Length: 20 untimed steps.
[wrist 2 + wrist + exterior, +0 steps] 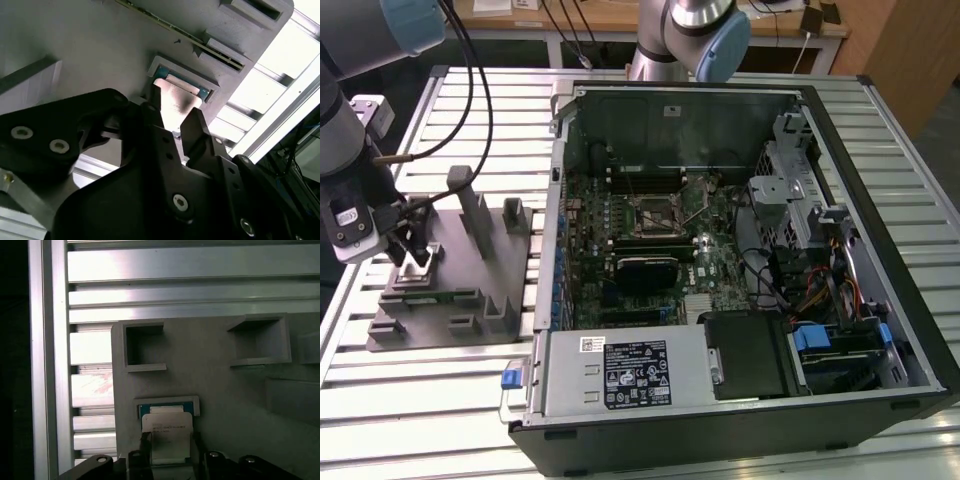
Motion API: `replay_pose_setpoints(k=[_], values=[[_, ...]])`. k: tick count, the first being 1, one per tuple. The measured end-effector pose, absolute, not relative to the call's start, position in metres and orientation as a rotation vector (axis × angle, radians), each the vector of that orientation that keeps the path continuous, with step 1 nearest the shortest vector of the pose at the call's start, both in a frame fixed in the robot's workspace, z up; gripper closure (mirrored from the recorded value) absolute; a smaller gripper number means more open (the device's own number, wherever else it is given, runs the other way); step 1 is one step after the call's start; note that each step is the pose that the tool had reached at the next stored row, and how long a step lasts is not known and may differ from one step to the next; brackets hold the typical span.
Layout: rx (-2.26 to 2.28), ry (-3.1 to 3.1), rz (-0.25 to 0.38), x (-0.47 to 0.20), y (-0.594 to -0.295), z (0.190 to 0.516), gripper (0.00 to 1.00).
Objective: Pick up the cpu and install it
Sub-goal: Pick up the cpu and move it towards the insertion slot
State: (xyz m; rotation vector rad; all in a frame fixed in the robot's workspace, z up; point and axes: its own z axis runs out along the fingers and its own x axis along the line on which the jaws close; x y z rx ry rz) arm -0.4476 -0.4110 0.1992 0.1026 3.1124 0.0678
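Note:
The cpu [167,426] is a flat square chip with a pale silver top. It lies in a shallow pocket of the grey fixture block [225,390] at the exterior view's left. My gripper [170,441] is low over that pocket, one dark finger to each side of the chip, not yet shut on it. In the second wrist view the cpu [176,96] shines between the fingers of my gripper [175,107]. The exterior view shows my gripper [412,255] on the block [470,275], well to the left of the motherboard's black socket [653,212].
The open computer case [690,115] fills the middle and right of the slatted metal table [440,400]. Its near side holds a power supply [620,375] and a drive cage [840,350]. Upright posts [470,205] rise from the fixture block beside the gripper. A second arm's base [695,30] stands behind the case.

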Motion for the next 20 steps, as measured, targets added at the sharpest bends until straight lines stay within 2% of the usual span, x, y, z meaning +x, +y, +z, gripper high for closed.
replay_pose_setpoints(k=[3, 4, 5, 20], values=[[0.103, 3.112, 0.068, -0.4476, -0.4110, 0.1992, 0.47], [0.103, 3.112, 0.068, -0.4476, -0.4110, 0.1992, 0.47], [0.103, 3.112, 0.068, -0.4476, -0.4110, 0.1992, 0.41], [0.023, 3.115, 0.069, -0.4475, -0.4106, 0.1902, 0.41]])
